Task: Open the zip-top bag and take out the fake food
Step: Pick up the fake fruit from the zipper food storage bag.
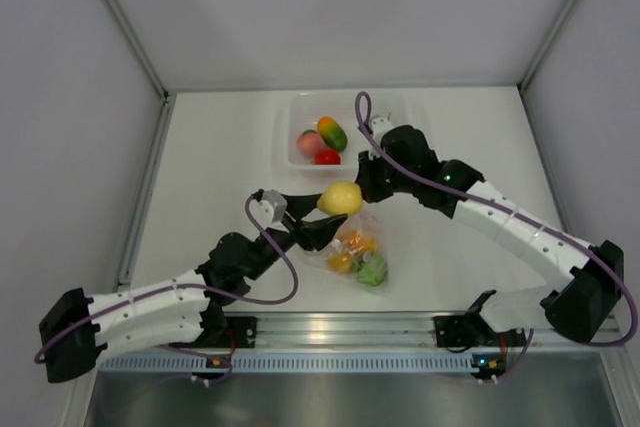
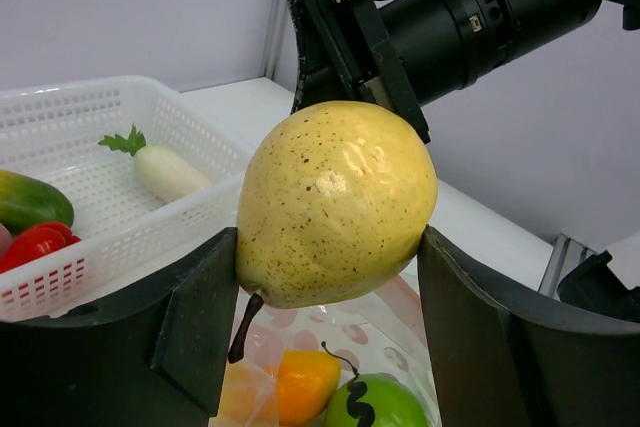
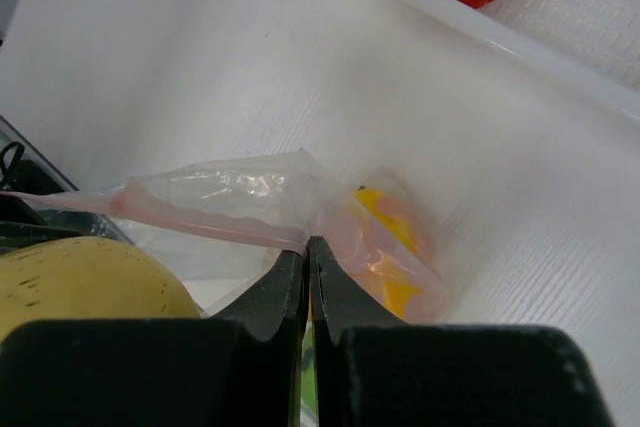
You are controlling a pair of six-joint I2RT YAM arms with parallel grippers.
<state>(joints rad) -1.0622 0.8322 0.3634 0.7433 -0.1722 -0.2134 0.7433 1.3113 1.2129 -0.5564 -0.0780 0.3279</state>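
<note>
- l pincer (image 2: 335, 319) clamped on a yellow pear (image 2: 335, 202), one finger each side, stalk down; pear held off the table (image 1: 220, 167), just above the bag (image 3: 240, 197).
- r pincer (image 3: 308, 257) closed tight, pinching bag's pink zip edge.
- bag sits btwn both pincers, near the basket (image 1: 290, 137); orange fruit (image 2: 300, 382) + green apple (image 2: 375, 402) inside it.
- basket holds mango (image 1: 333, 133), red pepper (image 1: 326, 157), white radish (image 2: 165, 172).

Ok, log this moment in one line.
left gripper: holds pear | right gripper: pinches bag | bag: food inside | basket: some food
</note>
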